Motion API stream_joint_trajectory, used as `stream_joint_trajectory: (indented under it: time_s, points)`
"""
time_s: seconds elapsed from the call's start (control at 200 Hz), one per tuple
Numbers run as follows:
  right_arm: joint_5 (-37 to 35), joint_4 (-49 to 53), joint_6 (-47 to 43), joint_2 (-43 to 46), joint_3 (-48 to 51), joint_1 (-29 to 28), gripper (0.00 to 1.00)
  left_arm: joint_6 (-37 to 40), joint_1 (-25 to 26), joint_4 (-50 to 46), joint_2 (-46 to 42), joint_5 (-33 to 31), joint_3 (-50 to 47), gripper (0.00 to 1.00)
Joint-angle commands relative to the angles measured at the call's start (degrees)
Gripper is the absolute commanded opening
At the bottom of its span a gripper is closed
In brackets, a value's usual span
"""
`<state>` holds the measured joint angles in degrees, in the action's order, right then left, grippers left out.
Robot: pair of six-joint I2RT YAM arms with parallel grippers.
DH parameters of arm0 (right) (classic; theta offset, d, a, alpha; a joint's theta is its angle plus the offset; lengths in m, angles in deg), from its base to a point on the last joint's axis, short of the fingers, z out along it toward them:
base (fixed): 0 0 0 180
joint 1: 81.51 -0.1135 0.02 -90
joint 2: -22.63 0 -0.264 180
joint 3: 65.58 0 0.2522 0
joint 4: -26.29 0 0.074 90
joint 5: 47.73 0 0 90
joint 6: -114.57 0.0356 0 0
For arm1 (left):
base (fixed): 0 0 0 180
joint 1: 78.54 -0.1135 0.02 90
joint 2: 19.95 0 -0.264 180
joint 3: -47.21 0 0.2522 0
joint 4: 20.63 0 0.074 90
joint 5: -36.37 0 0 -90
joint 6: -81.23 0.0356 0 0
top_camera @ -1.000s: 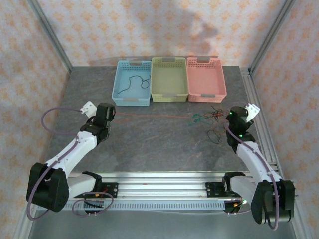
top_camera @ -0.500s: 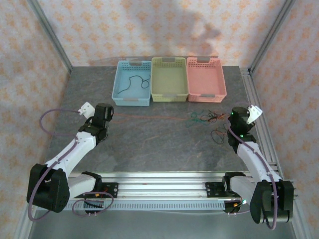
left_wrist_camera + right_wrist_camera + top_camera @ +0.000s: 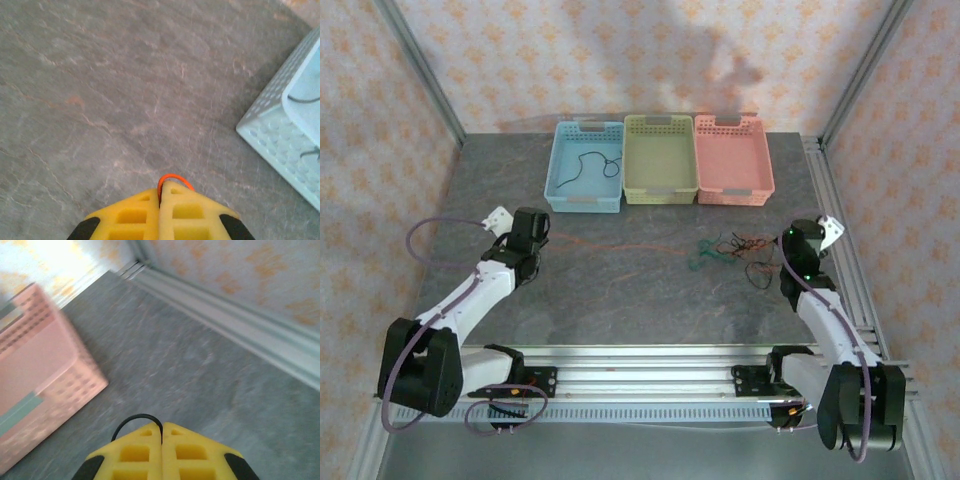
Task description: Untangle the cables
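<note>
Near-left of the green basket (image 3: 660,192), the left hand (image 3: 161,192) pinches the orange cable (image 3: 620,246), which crosses the bench (image 3: 620,300) before that basket to the tangled cables (image 3: 735,247) at its near-right, where the right hand (image 3: 161,430) pinches a black cable (image 3: 134,418).

Grey stone-look table (image 3: 620,300); blue basket (image 3: 584,204), green basket (image 3: 660,193) and pink basket (image 3: 735,193) side by side at its far edge; tangled cables (image 3: 735,247) near the right edge; an orange-red cable (image 3: 620,245) stretching leftward.
</note>
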<state>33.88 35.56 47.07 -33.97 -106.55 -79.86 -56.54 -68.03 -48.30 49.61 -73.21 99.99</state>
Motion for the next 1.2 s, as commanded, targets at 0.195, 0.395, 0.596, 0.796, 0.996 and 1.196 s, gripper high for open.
stream_joint_trajectory:
  time_s: [0.195, 0.395, 0.596, 0.796, 0.996, 1.196]
  points:
    - [6.37, -9.94, 1.64, -1.69, 2.98, -6.75, 0.0, 3.36, 2.77, -2.56, 2.35, 2.96, 4.61, 0.98]
    - [6.21, -10.56, 2.41, -0.34, 3.6, -7.8, 0.0, 8.63, 8.52, -2.53, -2.31, 2.86, 6.83, 0.98]
    - [6.19, -11.48, 2.84, 0.23, 4.51, -7.89, 0.0, 21.47, 22.28, -1.5, 3.8, 10.1, 16.18, 0.93]
    - [7.25, -12.47, 3.5, -0.06, 4.74, -7.89, 0.0, 31.47, 30.14, -13.18, 23.87, 17.27, 34.02, 0.85]
    - [7.58, -12.82, 3.77, 1.05, 5.05, -7.89, 0.0, 36.46, 34.05, -22.37, 38.6, 19.53, 48.16, 0.82]
    - [7.41, -13.15, 4.0, 1.08, 5.37, -7.89, 0.0, 40.22, 36.18, -32.05, 50.35, 13.74, 60.14, 0.83]
